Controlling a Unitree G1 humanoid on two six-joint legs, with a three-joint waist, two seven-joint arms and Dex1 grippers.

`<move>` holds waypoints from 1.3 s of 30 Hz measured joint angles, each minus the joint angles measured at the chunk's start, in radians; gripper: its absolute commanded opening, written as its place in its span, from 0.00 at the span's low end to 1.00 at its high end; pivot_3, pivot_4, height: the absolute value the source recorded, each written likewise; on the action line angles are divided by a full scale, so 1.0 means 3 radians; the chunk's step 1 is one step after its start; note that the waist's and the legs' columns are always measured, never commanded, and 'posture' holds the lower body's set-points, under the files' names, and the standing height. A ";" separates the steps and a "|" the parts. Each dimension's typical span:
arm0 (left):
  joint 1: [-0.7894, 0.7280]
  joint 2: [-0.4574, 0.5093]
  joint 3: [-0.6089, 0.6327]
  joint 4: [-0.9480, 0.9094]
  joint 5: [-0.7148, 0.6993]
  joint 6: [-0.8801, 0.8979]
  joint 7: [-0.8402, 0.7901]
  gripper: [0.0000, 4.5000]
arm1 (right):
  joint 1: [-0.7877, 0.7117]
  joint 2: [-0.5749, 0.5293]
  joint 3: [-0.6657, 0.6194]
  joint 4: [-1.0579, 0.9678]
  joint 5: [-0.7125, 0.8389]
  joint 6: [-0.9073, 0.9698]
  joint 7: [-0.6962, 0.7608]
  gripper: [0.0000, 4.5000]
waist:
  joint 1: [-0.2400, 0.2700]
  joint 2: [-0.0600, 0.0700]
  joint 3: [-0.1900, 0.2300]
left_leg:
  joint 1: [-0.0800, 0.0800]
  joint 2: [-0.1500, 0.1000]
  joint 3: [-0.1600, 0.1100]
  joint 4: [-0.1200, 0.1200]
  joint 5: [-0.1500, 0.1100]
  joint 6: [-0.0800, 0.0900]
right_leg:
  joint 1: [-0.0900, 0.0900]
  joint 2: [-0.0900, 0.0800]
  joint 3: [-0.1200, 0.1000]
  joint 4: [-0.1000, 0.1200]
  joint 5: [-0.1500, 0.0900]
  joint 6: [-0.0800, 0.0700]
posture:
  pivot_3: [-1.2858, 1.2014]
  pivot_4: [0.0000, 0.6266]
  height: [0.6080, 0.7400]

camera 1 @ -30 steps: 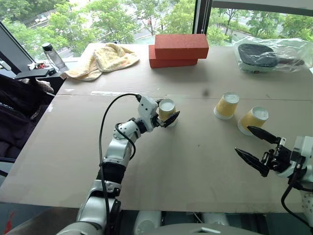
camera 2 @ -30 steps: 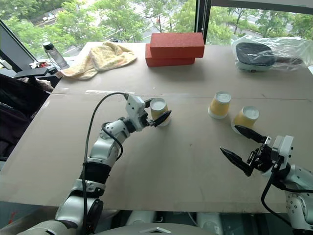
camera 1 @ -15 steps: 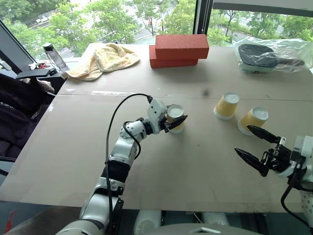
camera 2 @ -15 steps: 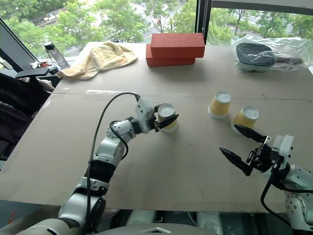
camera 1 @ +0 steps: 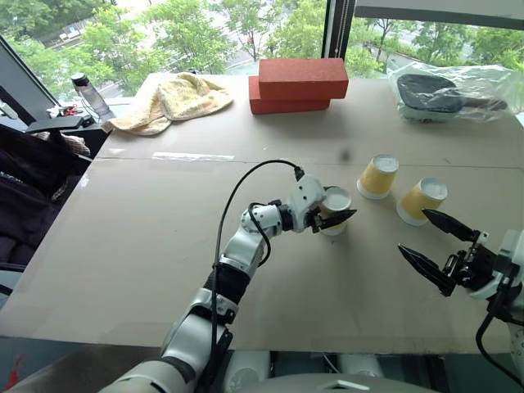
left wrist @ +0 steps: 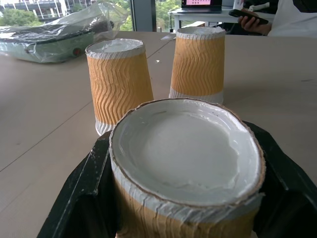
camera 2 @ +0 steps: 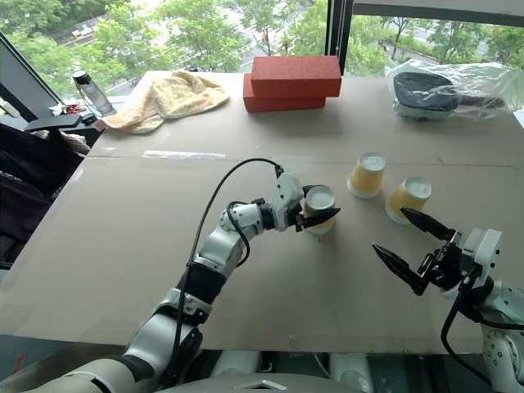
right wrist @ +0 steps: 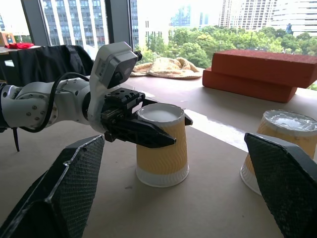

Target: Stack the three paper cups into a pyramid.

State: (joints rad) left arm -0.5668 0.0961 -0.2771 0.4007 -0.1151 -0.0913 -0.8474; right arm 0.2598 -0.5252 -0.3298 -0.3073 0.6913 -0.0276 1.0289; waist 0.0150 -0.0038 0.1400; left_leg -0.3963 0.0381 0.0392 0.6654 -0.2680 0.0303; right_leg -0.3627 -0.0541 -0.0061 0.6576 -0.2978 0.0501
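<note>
Three yellow-orange paper cups stand upside down on the brown table. My left gripper is shut on one cup, with a black finger on each side just below its white base; its rim looks to be on or just above the table. The other two cups stand side by side to its right. They rise just beyond the held cup in the left wrist view. My right gripper hangs open at the near right, in front of the rightmost cup and apart from it.
Two stacked red bricks and a yellow towel lie at the table's far side. A plastic bag with a dark object sits far right. A bottle stands far left. A person's hand with a phone is behind.
My left gripper has carried its cup to the right across the table, close to the other two cups. The right gripper has stayed put and open.
</note>
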 measured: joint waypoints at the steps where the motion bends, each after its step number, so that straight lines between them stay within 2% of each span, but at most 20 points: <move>1: 0.0008 -0.0001 -0.0005 0.0008 0.0012 -0.0001 -0.0003 0.95 | 0.0000 0.0000 0.0000 0.0000 -0.0001 0.0000 -0.0008 1.00 | -0.0001 0.0000 0.0000 | 0.0000 0.0000 0.0000 0.0000 0.0000 0.0000 | 0.0000 0.0000 0.0001 0.0000 0.0000 0.0000 | 0.52 0.24 0.93; 2: 0.0012 0.0006 -0.0005 0.0010 0.0016 -0.0001 -0.0003 0.98 | 0.0000 0.0000 0.0000 0.0000 -0.0001 0.0000 -0.0011 1.00 | -0.0002 0.0000 0.0000 | 0.0000 0.0000 0.0000 0.0000 0.0000 0.0000 | 0.0000 0.0000 0.0000 0.0000 0.0000 0.0000 | 0.52 0.24 0.93; 5: 0.0033 0.0009 0.0012 -0.0046 -0.0026 0.0027 -0.0020 0.98 | -0.0005 -0.0002 0.0000 0.0000 -0.0002 0.0002 -0.0013 1.00 | -0.0002 0.0000 0.0000 | 0.0000 0.0002 -0.0001 0.0000 0.0000 0.0000 | 0.0000 0.0001 -0.0001 0.0001 0.0000 0.0000 | 0.52 0.24 0.93; 11: -0.0037 0.0066 0.0219 -0.0599 -0.0299 0.0334 -0.0040 0.98 | -0.0099 -0.0006 0.0001 0.0046 -0.0025 0.0000 -0.0005 1.00 | -0.0002 0.0000 0.0000 | 0.0000 0.0003 -0.0002 0.0002 0.0000 0.0000 | 0.0000 0.0001 -0.0001 0.0003 0.0000 0.0000 | 0.52 0.24 0.93; 14: -0.0190 0.0225 0.0379 -0.0958 -0.0467 0.0673 0.0009 0.98 | -0.0315 0.0053 -0.0060 0.0329 -0.0188 -0.0162 -0.0150 1.00 | -0.0013 -0.0003 0.0003 | -0.0001 0.0002 0.0000 0.0004 0.0000 0.0000 | 0.0000 0.0002 0.0001 0.0003 0.0000 0.0000 | 0.52 0.24 0.93; 17: -0.0313 0.0756 0.0526 -0.1511 -0.0766 0.1404 -0.0102 0.98 | -0.0651 0.0100 -0.0235 0.0705 -0.0454 -0.0410 -0.0485 1.00 | -0.0036 -0.0001 0.0005 | 0.0000 0.0003 0.0003 0.0002 0.0006 -0.0011 | -0.0008 0.0004 0.0005 0.0011 -0.0001 0.0001 | 0.52 0.24 0.93; 21: -0.0315 0.1445 0.0634 -0.1900 -0.1009 0.2081 -0.0374 0.98 | -0.0849 0.0071 -0.0269 0.1000 -0.0681 -0.0356 -0.0837 1.00 | -0.0029 0.0000 0.0006 | -0.0001 0.0006 0.0002 -0.0002 0.0010 -0.0018 | -0.0011 0.0006 0.0003 0.0013 -0.0004 0.0004 | 0.52 0.24 0.93; 22: -0.0302 0.1540 0.0632 -0.1946 -0.1030 0.2152 -0.0421 0.98 | -0.0872 0.0071 -0.0259 0.1039 -0.0700 -0.0326 -0.0867 1.00 | -0.0026 0.0000 0.0006 | -0.0001 0.0007 0.0002 -0.0002 0.0010 -0.0018 | -0.0012 0.0006 0.0004 0.0013 -0.0004 0.0004 | 0.52 0.24 0.93; 24: -0.0171 0.1927 0.0633 -0.2135 -0.1116 0.2364 -0.0649 0.98 | -0.0943 0.0072 -0.0225 0.1120 -0.0733 -0.0211 -0.0957 1.00 | -0.0029 0.0003 0.0008 | -0.0002 0.0008 0.0008 -0.0005 0.0010 -0.0018 | -0.0015 0.0003 0.0010 0.0012 -0.0004 0.0004 | 0.52 0.24 0.93; 26: -0.0040 0.2130 0.0640 -0.2275 -0.1230 0.2514 -0.0794 0.98 | -0.0996 0.0072 -0.0153 0.1170 -0.0745 -0.0126 -0.0987 1.00 | -0.0022 0.0001 0.0010 | -0.0002 0.0009 0.0009 -0.0004 0.0010 -0.0018 | -0.0016 0.0002 0.0011 0.0012 -0.0004 0.0004 | 0.52 0.24 0.93; 30: 0.0141 0.2296 0.0686 -0.2490 -0.1369 0.2625 -0.0870 0.98 | -0.1119 0.0080 -0.0087 0.1296 -0.0783 -0.0010 -0.1054 1.00 | -0.0008 0.0000 0.0011 | -0.0002 0.0008 0.0013 -0.0002 0.0010 -0.0017 | -0.0016 0.0000 0.0013 0.0013 -0.0004 0.0004 | 0.52 0.24 0.93; 39: 0.0258 0.2330 0.0896 -0.2755 -0.1596 0.2749 -0.0750 0.98 | -0.1324 0.0098 -0.0067 0.1549 -0.0785 0.0135 -0.1057 1.00 | -0.0012 -0.0001 0.0011 | -0.0003 0.0008 0.0018 -0.0003 0.0009 -0.0016 | -0.0019 0.0001 0.0019 0.0014 -0.0004 0.0004 | 0.52 0.24 0.93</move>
State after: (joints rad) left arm -0.4895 0.7950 -0.0083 -0.4257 -0.5938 0.7335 -1.0723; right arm -0.1375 -0.4958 -0.3500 0.1575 0.4559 0.0128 0.7118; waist 0.0115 -0.0041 0.1435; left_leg -0.3971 0.0405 0.0445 0.6645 -0.2653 0.0255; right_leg -0.3685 -0.0538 -0.0005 0.6619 -0.2990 0.0513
